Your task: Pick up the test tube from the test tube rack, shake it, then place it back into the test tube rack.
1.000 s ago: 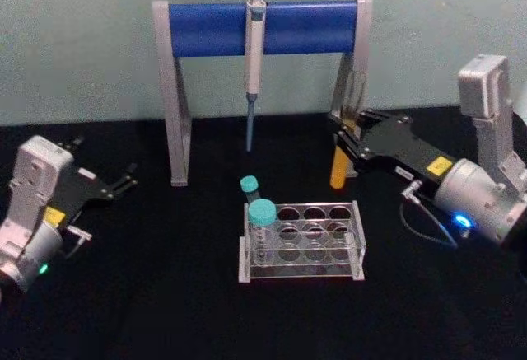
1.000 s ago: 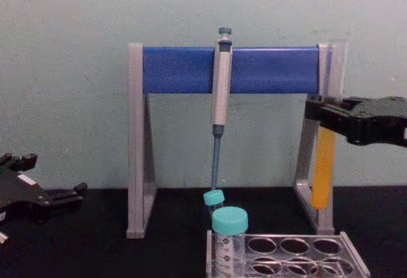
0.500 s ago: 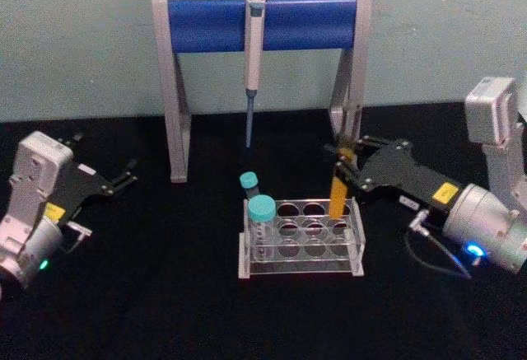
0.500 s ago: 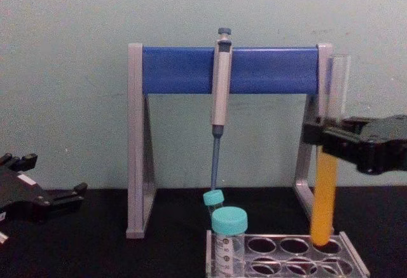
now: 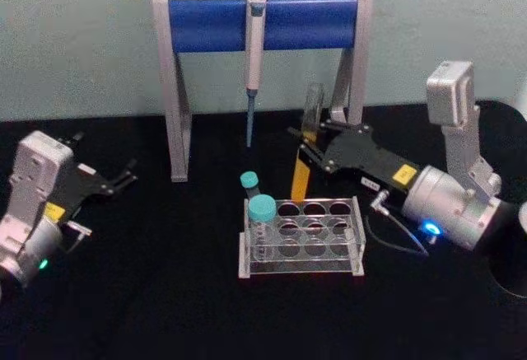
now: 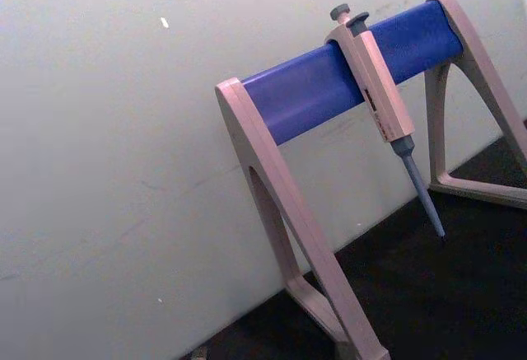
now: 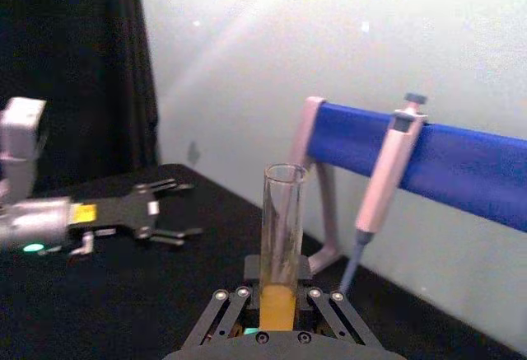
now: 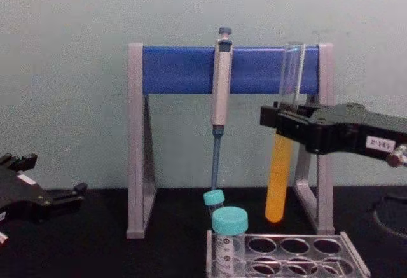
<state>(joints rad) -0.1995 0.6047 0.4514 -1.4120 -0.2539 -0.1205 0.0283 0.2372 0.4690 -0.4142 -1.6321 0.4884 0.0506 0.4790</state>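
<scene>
The clear test tube rack (image 5: pixel 301 266) sat nearest on the black desk (image 5: pixel 165 294), with teal-capped vials (image 5: pixel 262 209) at its left end. Just above its rear edge, my right gripper (image 5: pixel 309 144) clamped the test tube (image 5: pixel 300 180), nearly upright and outside the holes. Orange-yellow liquid filled its lower half, and my gripper hid its middle. My left gripper (image 5: pixel 123 180) rested with fingers parted, far left.

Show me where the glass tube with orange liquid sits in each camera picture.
Head view: test tube centre-right, tilted, held by the right gripper near the test tube rack's back edge; left gripper idle at far left.
Chest view: test tube right of centre, lifted.
Right wrist view: test tube bottom centre, upright.
Left wrist view: aimed at the stand instead.
Shared landmark: the pipette on the blue bar.
</scene>
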